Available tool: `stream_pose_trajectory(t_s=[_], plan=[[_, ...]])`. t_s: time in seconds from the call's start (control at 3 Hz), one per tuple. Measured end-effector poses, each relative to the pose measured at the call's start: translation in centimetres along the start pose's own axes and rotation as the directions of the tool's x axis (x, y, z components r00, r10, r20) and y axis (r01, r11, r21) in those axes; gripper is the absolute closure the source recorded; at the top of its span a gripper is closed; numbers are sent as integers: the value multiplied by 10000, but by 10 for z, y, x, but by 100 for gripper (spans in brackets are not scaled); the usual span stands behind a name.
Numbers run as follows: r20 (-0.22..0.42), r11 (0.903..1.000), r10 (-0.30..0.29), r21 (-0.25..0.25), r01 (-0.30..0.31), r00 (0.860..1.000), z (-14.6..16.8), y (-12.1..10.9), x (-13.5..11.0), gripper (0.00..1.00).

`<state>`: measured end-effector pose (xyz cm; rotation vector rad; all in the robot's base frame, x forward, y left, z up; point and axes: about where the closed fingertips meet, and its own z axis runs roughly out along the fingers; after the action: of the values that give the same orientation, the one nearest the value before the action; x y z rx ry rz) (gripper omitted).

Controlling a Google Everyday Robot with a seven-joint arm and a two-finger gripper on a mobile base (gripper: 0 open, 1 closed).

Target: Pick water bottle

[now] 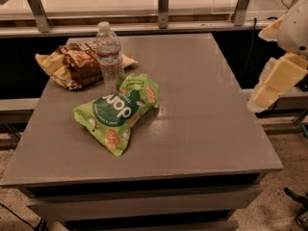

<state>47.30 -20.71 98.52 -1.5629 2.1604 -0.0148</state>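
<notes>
The water bottle [109, 53] is a small clear ribbed bottle with a white cap and a pale label band. It stands upright at the back left of the grey table [207, 109]. It is between the brown-and-yellow snack bag [72, 65] behind and to its left and the green snack bag [118, 111] in front of it. My gripper [272, 83] shows as pale blocky parts at the right edge of the view, off the table's right side and far from the bottle. It holds nothing that I can see.
A railing with metal posts [163, 6] runs behind the table. The floor [284, 177] lies below the table to the right, with dark cables at the lower right corner.
</notes>
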Motion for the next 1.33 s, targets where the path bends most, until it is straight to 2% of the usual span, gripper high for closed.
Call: stream_pose_trajectory(t_s=[0.33,0.67,1.0,1.33], plan=[[961,9958,141,883,-227,9953,16,-24,-29,0],[1244,9900,72,1393,-246,9922,12,-37,-37,0],[1245,9900,67,1393,-242,9922,12,-37,-37,0],[2053,9927,-10,1185,-238,9787,13,-39,-47,0]])
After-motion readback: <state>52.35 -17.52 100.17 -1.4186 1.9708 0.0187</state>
